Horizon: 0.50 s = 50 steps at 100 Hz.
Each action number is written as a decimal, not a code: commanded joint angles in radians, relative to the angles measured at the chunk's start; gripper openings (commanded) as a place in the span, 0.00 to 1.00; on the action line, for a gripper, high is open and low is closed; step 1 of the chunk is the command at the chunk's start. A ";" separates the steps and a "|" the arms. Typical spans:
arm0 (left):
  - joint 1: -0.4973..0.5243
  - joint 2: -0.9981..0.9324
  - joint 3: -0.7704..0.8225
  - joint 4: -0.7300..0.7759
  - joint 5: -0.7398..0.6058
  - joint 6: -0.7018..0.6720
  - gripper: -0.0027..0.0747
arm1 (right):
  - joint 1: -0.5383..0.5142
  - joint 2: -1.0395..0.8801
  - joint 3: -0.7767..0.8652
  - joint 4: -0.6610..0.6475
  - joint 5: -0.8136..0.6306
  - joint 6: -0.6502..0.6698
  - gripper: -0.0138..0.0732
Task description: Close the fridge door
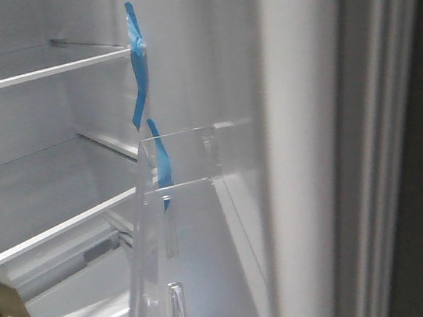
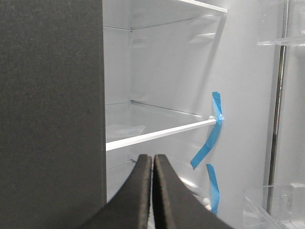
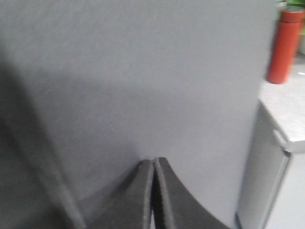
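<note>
1. Risk judged: the closed right gripper (image 3: 153, 164), pressed tip-first on the fridge door's matte grey outer face (image 3: 143, 81), could skid sideways off the smooth panel and leave the door ajar.
2. Risk judged: the left gripper (image 2: 152, 162) points into the open cavity; a swinging door could trap it.
3. Right jaws are together, empty, tips at or touching the panel.
4. Left jaws are together, empty, nothing touched; white glass shelf (image 2: 159, 133) and blue tape strip (image 2: 209, 138) are beyond the tips.
5. The door's white lining and clear plastic bin (image 1: 179, 210) fill the front view; the door stands open.
</note>
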 commanded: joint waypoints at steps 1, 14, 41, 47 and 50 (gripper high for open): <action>0.005 -0.010 0.035 -0.004 -0.073 -0.004 0.01 | 0.005 0.034 -0.053 0.059 -0.090 -0.039 0.11; 0.005 -0.010 0.035 -0.004 -0.073 -0.004 0.01 | 0.007 0.081 -0.089 0.152 -0.088 -0.117 0.11; 0.005 -0.010 0.035 -0.004 -0.073 -0.004 0.01 | 0.036 0.185 -0.177 0.242 -0.090 -0.197 0.11; 0.005 -0.010 0.035 -0.004 -0.073 -0.004 0.01 | 0.056 0.213 -0.198 0.242 -0.092 -0.202 0.11; 0.005 -0.010 0.035 -0.004 -0.073 -0.004 0.01 | 0.065 0.227 -0.208 0.242 -0.094 -0.207 0.11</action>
